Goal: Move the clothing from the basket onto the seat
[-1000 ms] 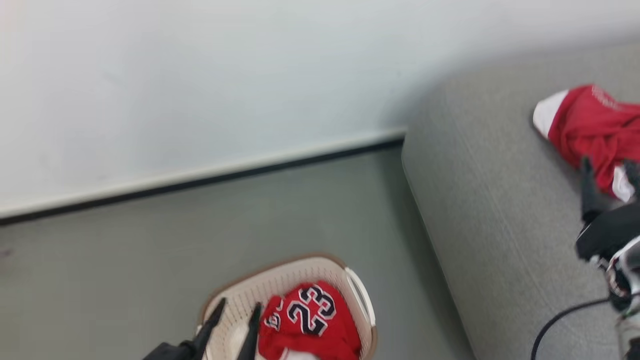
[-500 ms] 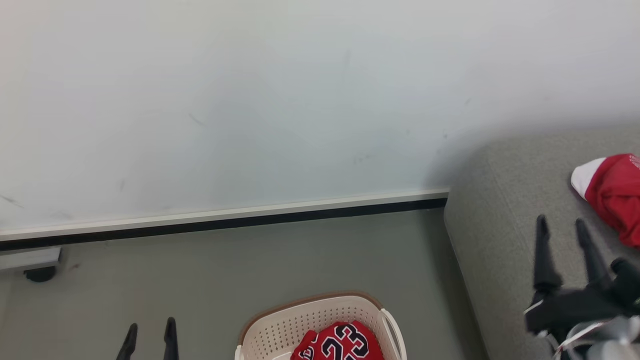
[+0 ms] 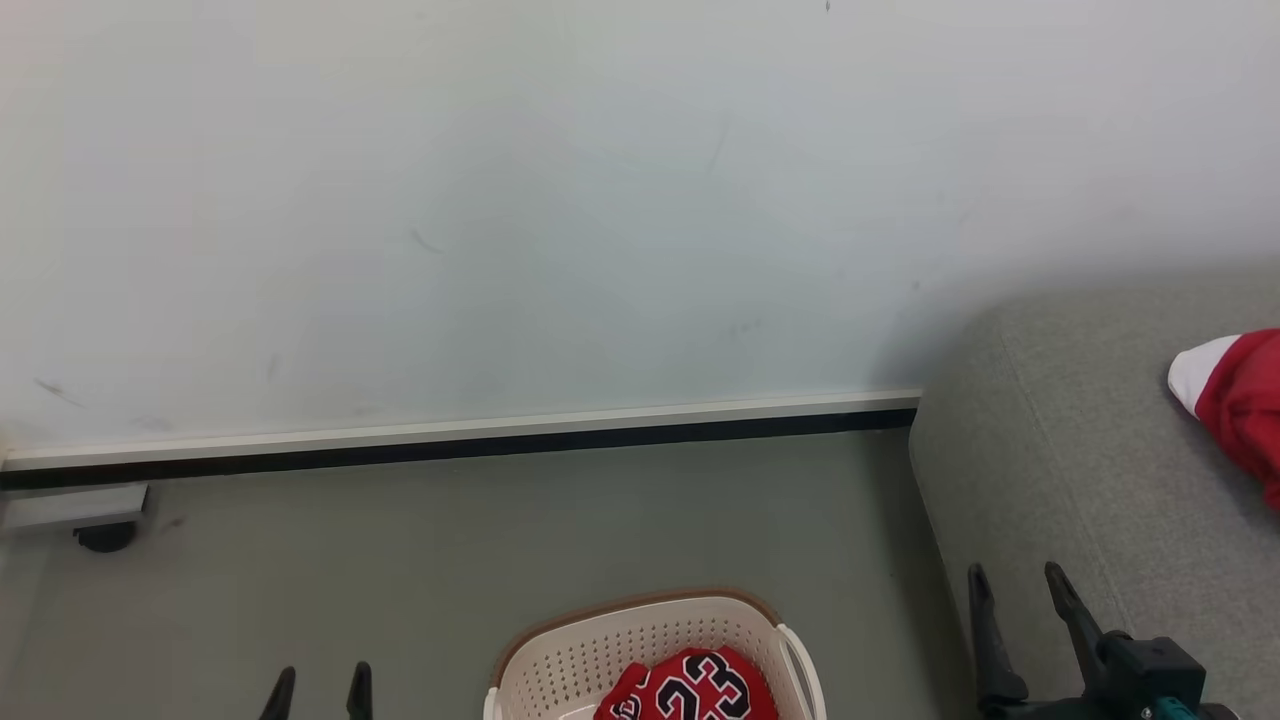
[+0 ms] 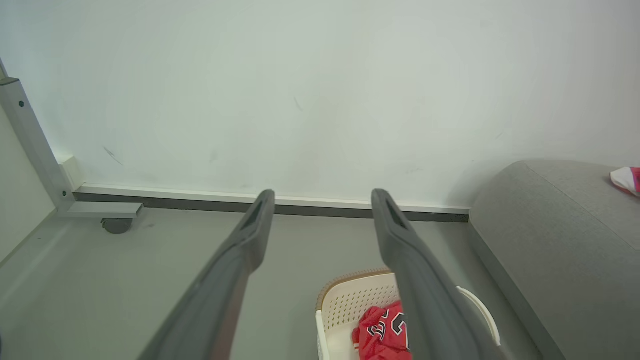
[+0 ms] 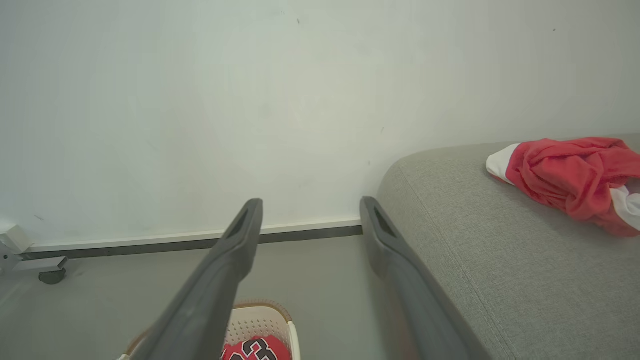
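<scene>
Moved: right gripper (image 3: 1015,575) has drawn back from the garment (image 3: 1235,400) on the seat (image 3: 1060,450); left gripper (image 3: 322,680) is out of the basket (image 3: 640,630)
Jersey (image 3: 690,688): crumpled in basket on floor; no clear long axis
Bearing: between both grippers; neither clearly nearer
Grippers: both spread wide, empty

Floor (image 3: 420,560): grey-green and smooth, ran back to a dark skirting strip (image 3: 450,452) at the foot of the wall. A cream basket (image 3: 580,650) with a brown rim stood on the floor, near the seat's rounded end but apart from it. At far left, a grey frame foot (image 3: 70,505) sat on a dark caster (image 3: 105,538) beside the skirting.

Seat (image 3: 1080,470): grey fabric, at right. One crumpled red garment (image 3: 1235,400) with a white edge lay on top, well back from the rounded end.
</scene>
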